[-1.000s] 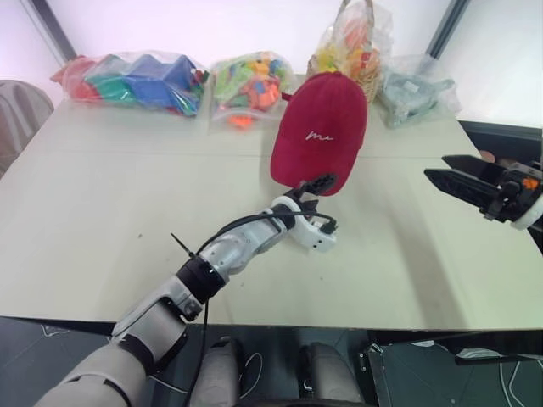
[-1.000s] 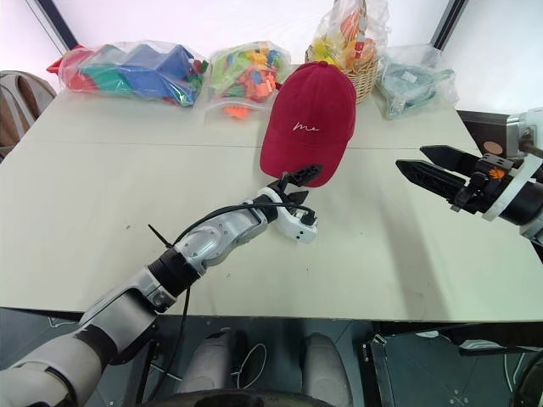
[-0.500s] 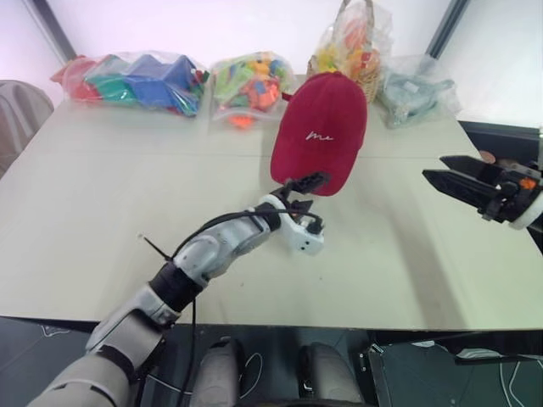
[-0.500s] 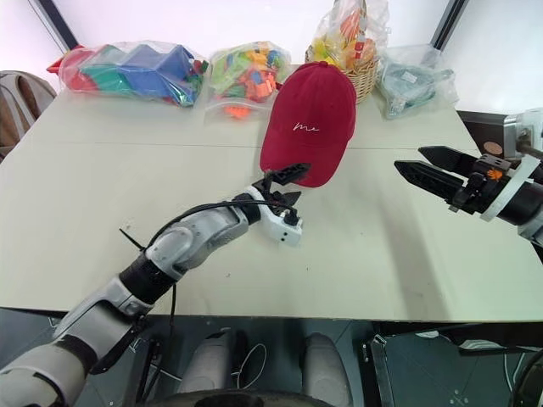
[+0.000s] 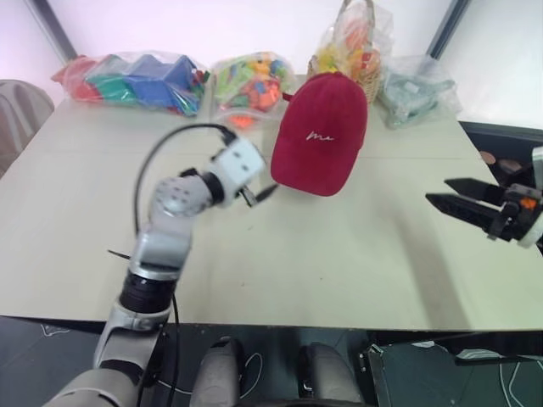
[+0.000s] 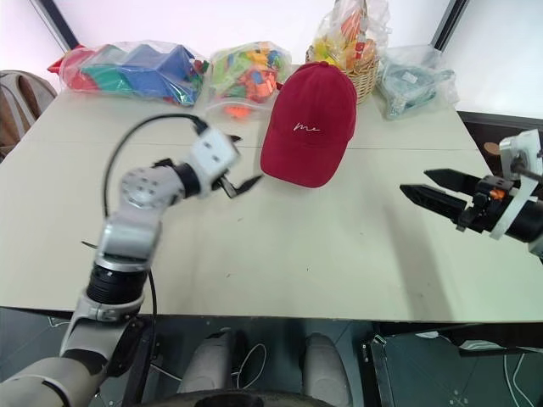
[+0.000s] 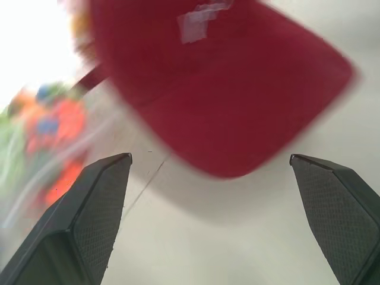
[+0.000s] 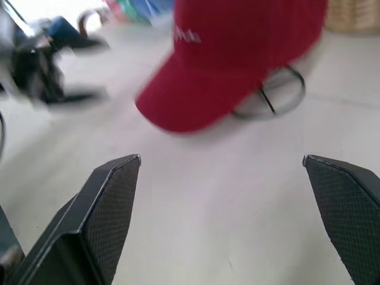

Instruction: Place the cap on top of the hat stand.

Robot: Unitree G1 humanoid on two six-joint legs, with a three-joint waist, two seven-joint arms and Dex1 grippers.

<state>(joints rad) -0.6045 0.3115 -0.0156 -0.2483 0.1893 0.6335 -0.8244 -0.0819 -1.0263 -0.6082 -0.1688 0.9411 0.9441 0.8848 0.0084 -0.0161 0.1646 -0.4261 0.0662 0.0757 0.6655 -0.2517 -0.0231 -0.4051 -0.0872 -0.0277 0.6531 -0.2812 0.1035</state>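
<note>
Gaping left gripper [image 6: 242, 182], nothing held.

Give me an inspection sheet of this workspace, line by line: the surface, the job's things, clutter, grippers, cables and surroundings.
Surface: pale table, bare across the near half.
Job's things: dark red cap sits over the hat stand, whose round wire base shows on the table under it.
Clutter: bag of large coloured blocks, bag of small coloured pieces, wrapped wicker basket and a bag of pale items, all along the far edge.
Grippers: left gripper open, empty, just left of the cap; right gripper open, empty, at the table's right side.
Cables: black cable looping over the left wrist.
Surroundings: a chair back beyond the table's left corner.
</note>
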